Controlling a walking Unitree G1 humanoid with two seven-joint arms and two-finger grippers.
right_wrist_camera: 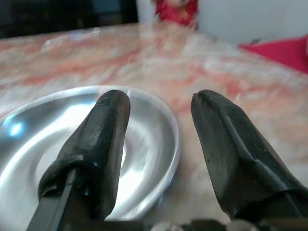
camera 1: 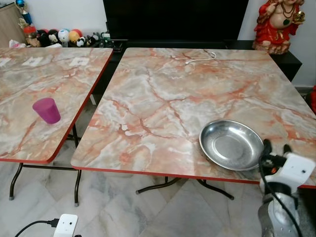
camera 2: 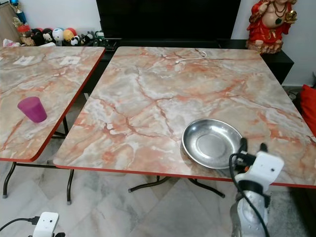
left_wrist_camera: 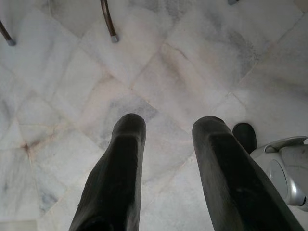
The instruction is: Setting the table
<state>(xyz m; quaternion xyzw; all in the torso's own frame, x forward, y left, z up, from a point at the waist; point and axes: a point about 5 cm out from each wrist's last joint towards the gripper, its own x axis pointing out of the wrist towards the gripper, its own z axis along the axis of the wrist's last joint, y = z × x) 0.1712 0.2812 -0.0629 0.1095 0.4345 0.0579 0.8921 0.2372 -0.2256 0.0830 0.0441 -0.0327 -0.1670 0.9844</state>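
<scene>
Steel plate (camera 1: 231, 144) sits near the front edge of the marble-pattern table (camera 1: 163, 94), toward the robot's right, flat and empty. The right pincer (right_wrist_camera: 159, 139) is parked just at the plate's near rim, fingers spread apart with nothing between them; in the wrist view one finger hangs over the bowl of the plate and the other over bare table beside the rim. So it looks like either the reach-in before a grab or the moment after letting go, can't say which from this alone. My guess is the plate is the piece being placed right now.

The left pincer (left_wrist_camera: 168, 168) hangs down by the tiled floor (left_wrist_camera: 192, 62), also parted and empty, doing nothing.

Further out on the left, a purple cup (camera 1: 46, 110) stands upright on the second table (camera 1: 29, 79), well apart from the plate. At the far end of the main table lies a white cable (camera 1: 201, 58).

If the cup is next, the robot probably has to turn or step left, since it looks out of reach from here.
</scene>
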